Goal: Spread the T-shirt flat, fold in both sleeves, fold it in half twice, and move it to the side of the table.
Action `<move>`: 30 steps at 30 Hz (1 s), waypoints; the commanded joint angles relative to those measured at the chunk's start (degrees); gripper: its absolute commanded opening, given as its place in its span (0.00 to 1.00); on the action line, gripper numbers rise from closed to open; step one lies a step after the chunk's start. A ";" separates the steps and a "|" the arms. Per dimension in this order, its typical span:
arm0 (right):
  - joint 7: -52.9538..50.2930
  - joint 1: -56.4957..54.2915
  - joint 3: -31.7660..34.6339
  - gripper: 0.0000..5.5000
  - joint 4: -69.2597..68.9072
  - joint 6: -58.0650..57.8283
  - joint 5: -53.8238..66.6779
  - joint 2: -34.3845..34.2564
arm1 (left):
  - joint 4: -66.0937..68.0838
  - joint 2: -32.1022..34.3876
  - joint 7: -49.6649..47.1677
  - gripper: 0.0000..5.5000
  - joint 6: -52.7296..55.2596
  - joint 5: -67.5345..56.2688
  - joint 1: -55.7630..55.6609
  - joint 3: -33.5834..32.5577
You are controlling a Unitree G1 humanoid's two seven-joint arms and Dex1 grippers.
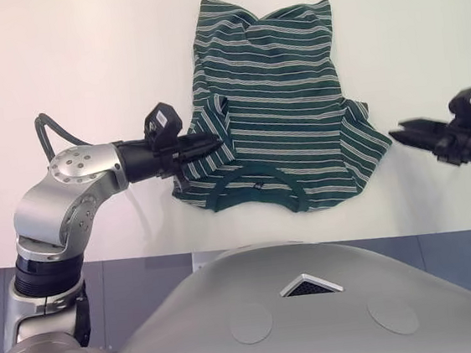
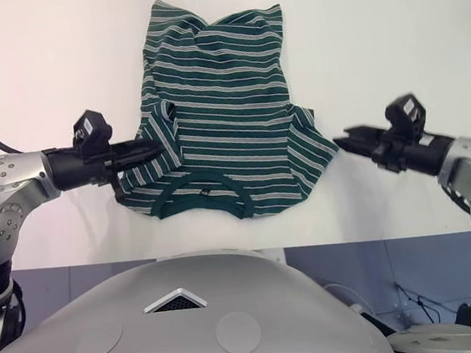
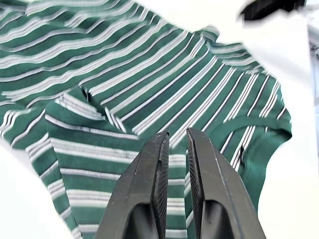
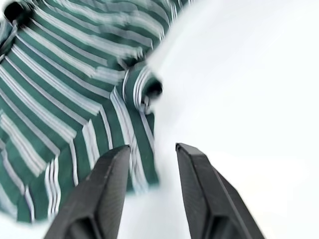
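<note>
Left arm: we see it rise from the lower left of the head view, bend at the silver elbow and run level toward the middle of the frame.
Left gripper (image 1: 215, 142): it sits at the left edge of the T-shirt (image 1: 273, 97), its tips over the bunched sleeve there. In the wrist view its fingers (image 3: 157, 164) are drawn almost together, with only a thin slit between them. We see striped cloth through that slit.
Right arm: it comes in from the right edge of the frame at mid height, with the forearm pointing toward the middle.
Right gripper (image 1: 399, 132): it hangs over the bare table (image 1: 55, 60), just beside the shirt's right sleeve and not touching it. The wrist view shows its fingers (image 4: 107, 174) spread well apart with nothing between them.
T-shirt, place: it lies on the white table in the upper middle of the head view, between the two grippers.
T-shirt, look: we see dark green cloth with thin white stripes. The collar is toward the bottom of the frame and the hem is toward the top.
T-shirt, lie: it is not flat. The hem is rumpled and pinched, the left sleeve is folded in on the body, and the right sleeve pokes out in a wrinkled point.
</note>
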State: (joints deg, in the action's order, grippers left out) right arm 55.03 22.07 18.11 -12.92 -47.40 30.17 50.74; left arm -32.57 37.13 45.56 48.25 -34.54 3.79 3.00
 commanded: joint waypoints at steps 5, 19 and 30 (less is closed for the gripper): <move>4.39 -8.15 -10.88 0.31 13.73 1.60 -3.35 0.79 | 5.53 -3.97 -3.13 0.11 -4.35 1.56 -2.23 0.18; 9.98 -12.77 -9.45 0.01 10.81 1.35 1.47 3.51 | 15.42 -8.24 -5.39 0.11 -10.93 4.40 -2.79 -0.64; 6.61 -25.38 -25.36 0.01 -5.60 -4.37 4.31 -4.56 | 19.64 -9.10 -4.58 0.11 -12.03 5.28 -6.31 0.21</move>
State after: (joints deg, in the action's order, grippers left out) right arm 64.56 -0.70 -1.99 -18.47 -51.40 37.52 49.56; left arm -13.47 27.66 40.74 36.24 -30.14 -1.23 2.82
